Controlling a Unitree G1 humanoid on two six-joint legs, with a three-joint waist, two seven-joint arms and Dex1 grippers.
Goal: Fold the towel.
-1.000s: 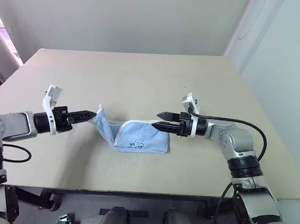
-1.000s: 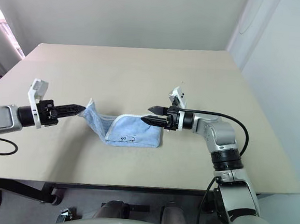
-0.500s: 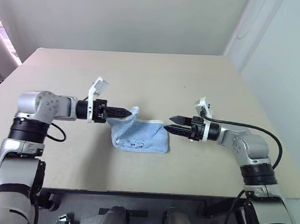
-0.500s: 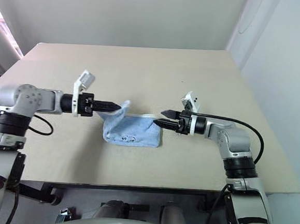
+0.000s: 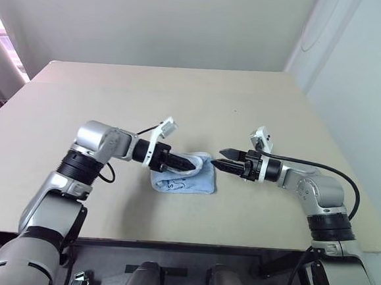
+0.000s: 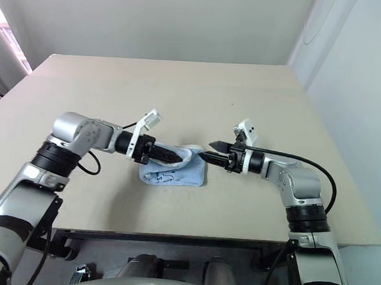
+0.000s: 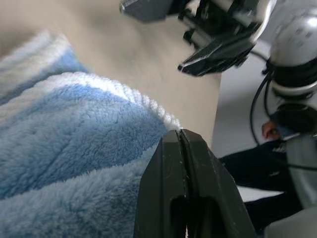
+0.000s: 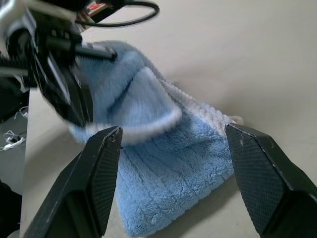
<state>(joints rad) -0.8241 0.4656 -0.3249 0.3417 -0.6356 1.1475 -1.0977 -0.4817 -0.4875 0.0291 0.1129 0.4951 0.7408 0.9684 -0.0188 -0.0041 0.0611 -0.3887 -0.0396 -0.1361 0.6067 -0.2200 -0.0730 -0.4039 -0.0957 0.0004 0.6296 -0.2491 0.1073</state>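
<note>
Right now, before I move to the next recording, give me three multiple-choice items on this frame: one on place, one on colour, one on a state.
1. Where does the towel lie?
A. On the table, between the two pincers
B. On the floor
C. Hanging off the table's far edge

2. What colour is the towel?
A. Red
B. Light blue with pale edging
C. Black

3. How do the pincers stand?
A. Both open
B. Left open, right shut
C. Left shut on the towel, right open

Answers:
1 A: it rests on the tabletop with an arm on each side.
2 B: the left wrist view shows blue pile with a whitish border.
3 C: the left pincer pinches a towel edge, while the right pincer stands apart beside the cloth.
</note>
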